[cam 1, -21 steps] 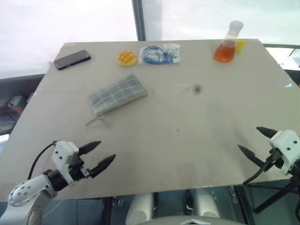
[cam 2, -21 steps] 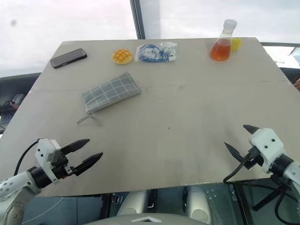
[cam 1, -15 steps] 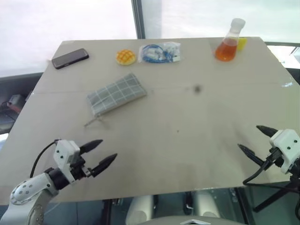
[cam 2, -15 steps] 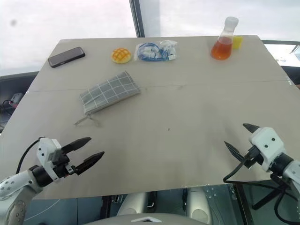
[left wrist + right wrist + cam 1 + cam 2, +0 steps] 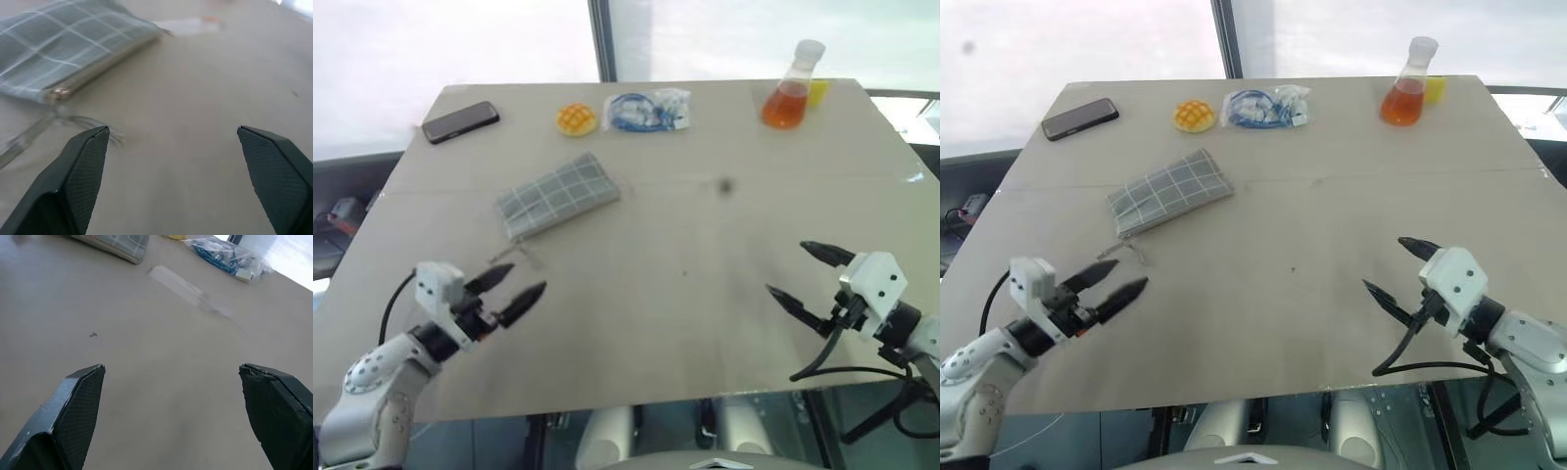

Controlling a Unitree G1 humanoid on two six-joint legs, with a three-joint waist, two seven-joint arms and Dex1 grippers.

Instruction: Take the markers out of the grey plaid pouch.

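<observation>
The grey plaid pouch [image 5: 558, 196] lies flat on the left half of the table, its zipper edge facing me and a thin pull strap [image 5: 514, 255] trailing toward the front. It looks closed, and the markers are hidden. My left gripper [image 5: 528, 278] hovers open just in front of the strap; the left wrist view has the pouch [image 5: 58, 49] ahead of the spread left gripper [image 5: 172, 128]. Over the table's right front, my right gripper [image 5: 785, 267] stands open and empty, far from the pouch [image 5: 117, 245], with nothing between the fingers of the right gripper [image 5: 171, 366].
Along the far edge lie a black phone [image 5: 461, 122], a round yellow object [image 5: 577, 119], a clear bag with blue cable [image 5: 649, 111] and a flask of orange liquid [image 5: 787, 88] beside a small yellow item [image 5: 816, 93]. The table's front edge [image 5: 626, 406] runs close below both grippers.
Both grippers have come in over the table. The left one moved forward toward the pouch's strap; the right one moved forward and leftward. Both stayed open.
</observation>
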